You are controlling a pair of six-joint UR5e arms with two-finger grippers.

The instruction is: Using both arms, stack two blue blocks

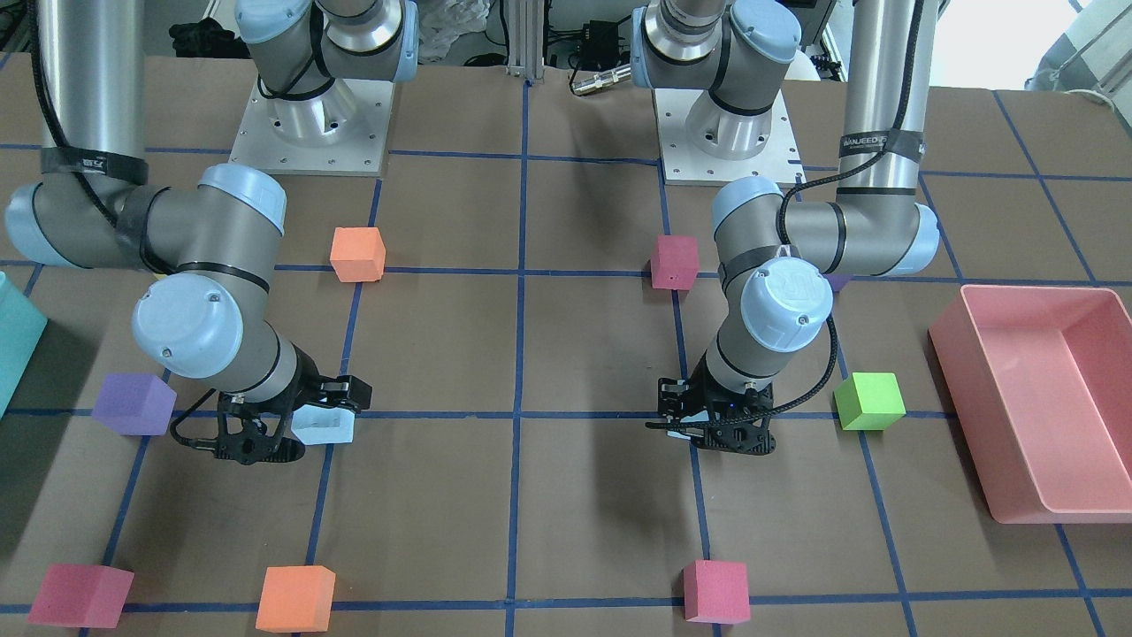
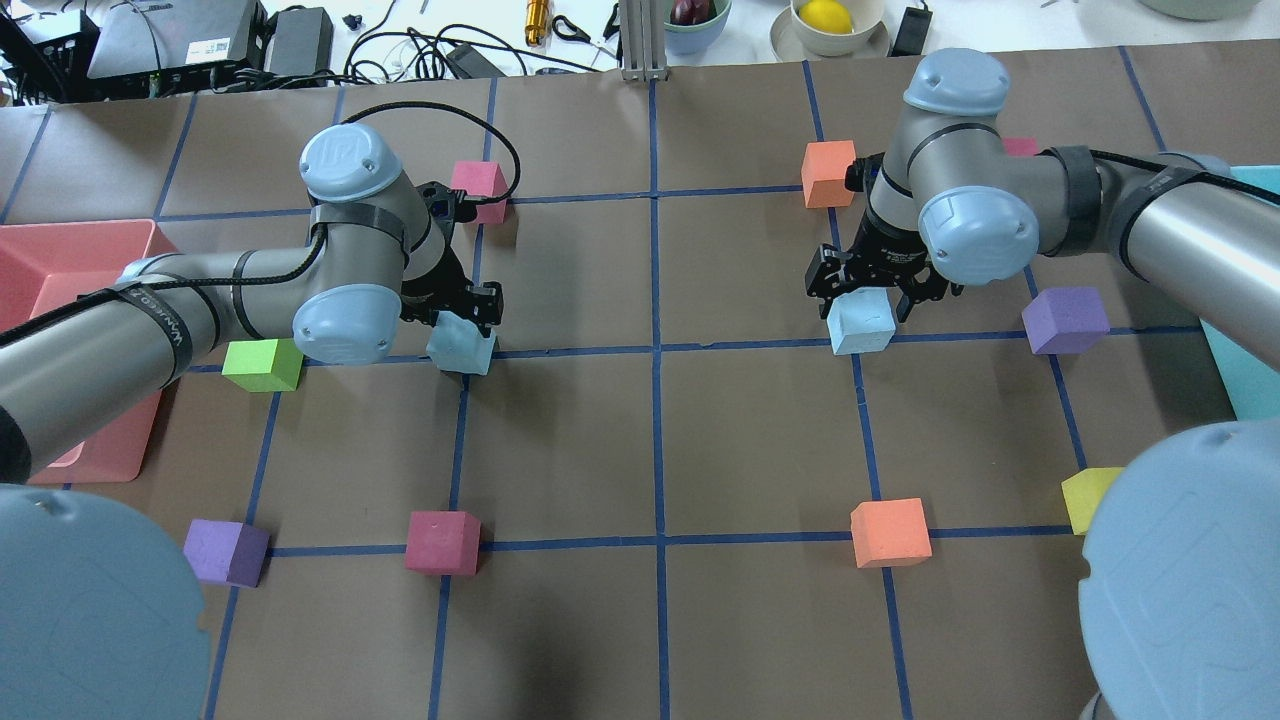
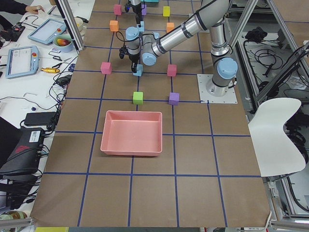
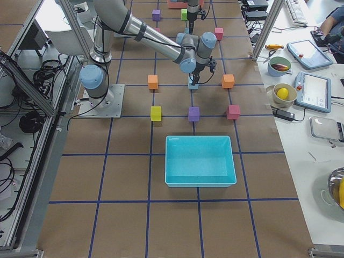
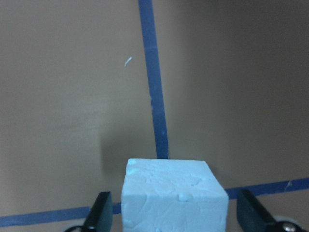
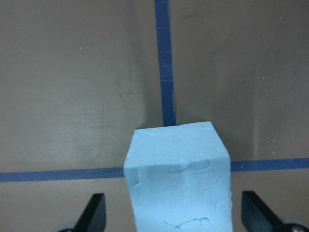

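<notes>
**Blue blocks [image 2: 861,322] bracketed by both arms, neither gripped yet**

Left block [image 2: 462,345] sat on the desk [image 2: 560,450] at a tape crossing, left of centre. Right block [image 2: 861,322] sat on another crossing, right of centre, well apart from the first. The left pincer [image 2: 458,318] was down over its block and released: the wrist view showed a gap between each finger [image 5: 100,212] and the foam. The right pincer [image 2: 868,300] was the same, spread wide, with its fingers [image 6: 94,212] clear of the block's sides.

Step in hand looked like the grasp.
- Close squarely on opposite faces. Both blocks sat roughly centred between the fingers, so little correction seemed needed.
- The foam would likely squash, so a light squeeze would avoid skewing the cube.
- Probably lift both blocks, one with each arm.
- The stacking arm would need height to cross the middle, then a straight drop with the edges lined up.
- Risk: a twisted grasp could tip the stack on release.

The desk was brown, matte and flat, with a blue tape grid. A purple cube [image 2: 1065,320] sat near the right block, a green cube [image 2: 262,364] near the left arm, and an orange cube [image 2: 828,173] just beyond the right pincer. A pink tray [image 2: 40,240] lay at the left end and a teal box [image 2: 1240,330] at the right. The far edge held cables, boxes and a bowl with a lemon [image 2: 838,15].
</notes>
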